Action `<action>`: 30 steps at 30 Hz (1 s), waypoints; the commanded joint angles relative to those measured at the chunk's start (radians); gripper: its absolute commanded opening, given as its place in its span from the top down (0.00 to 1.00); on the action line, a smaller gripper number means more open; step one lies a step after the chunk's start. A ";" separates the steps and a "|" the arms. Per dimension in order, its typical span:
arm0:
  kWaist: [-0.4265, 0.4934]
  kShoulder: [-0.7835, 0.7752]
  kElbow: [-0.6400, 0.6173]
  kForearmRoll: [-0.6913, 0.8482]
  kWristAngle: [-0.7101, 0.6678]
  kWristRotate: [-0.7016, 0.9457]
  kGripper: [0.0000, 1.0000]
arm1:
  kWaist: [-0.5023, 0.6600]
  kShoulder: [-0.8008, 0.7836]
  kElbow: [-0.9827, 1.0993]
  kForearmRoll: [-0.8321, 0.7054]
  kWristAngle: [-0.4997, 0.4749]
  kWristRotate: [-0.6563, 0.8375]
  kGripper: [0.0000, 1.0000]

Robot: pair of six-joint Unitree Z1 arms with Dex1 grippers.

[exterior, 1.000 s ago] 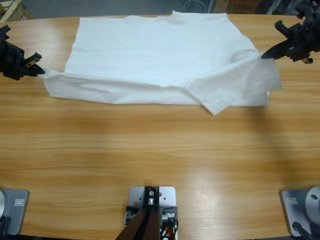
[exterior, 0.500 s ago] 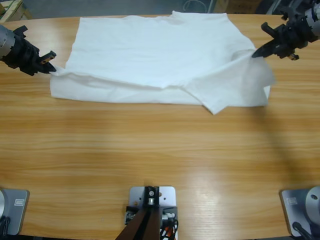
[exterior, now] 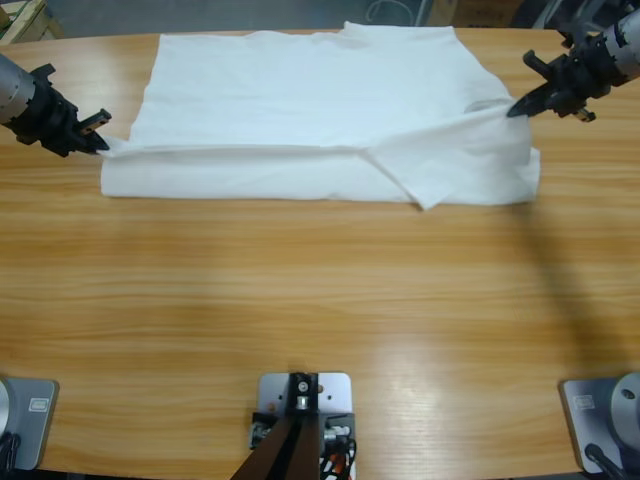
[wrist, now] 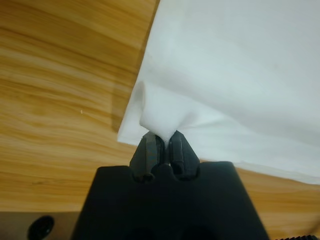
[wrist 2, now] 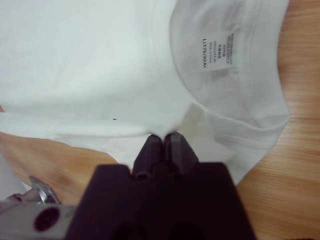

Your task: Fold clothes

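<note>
Right pincer (wrist 2: 163,136) pinching white T-shirt (wrist 2: 100,65) by the collar (label (wrist 2: 219,51) showing), wooden table (wrist 2: 295,150) beneath

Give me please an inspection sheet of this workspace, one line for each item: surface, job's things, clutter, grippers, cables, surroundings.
Surface: long wooden table, bare wood in front of the shirt.
Job's things: one white T-shirt lying flat at the far side, its near edge folded over itself; neck label visible in the right wrist view.
Clutter: nothing seen.
Grippers: left gripper shut on the shirt's left end; right gripper shut on cloth beside the collar.
Cables: some at the near edge, by the middle stand and the arm bases.
Surroundings: wooden piece past the table's far left corner; dark, unclear shapes past the far right.
</note>
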 commanded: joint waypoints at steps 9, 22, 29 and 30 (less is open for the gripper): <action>0.009 0.132 -0.051 0.007 0.014 0.018 1.00 | -0.028 0.119 -0.014 -0.019 -0.004 -0.051 1.00; -0.020 0.196 -0.177 0.007 0.013 0.048 1.00 | -0.021 0.122 -0.031 -0.014 0.000 -0.065 1.00; -0.026 0.226 -0.159 0.015 0.014 0.045 1.00 | -0.009 0.144 -0.037 -0.005 0.006 -0.074 1.00; -0.026 0.229 -0.159 0.016 0.014 0.044 1.00 | -0.009 0.145 -0.038 -0.005 0.006 -0.074 1.00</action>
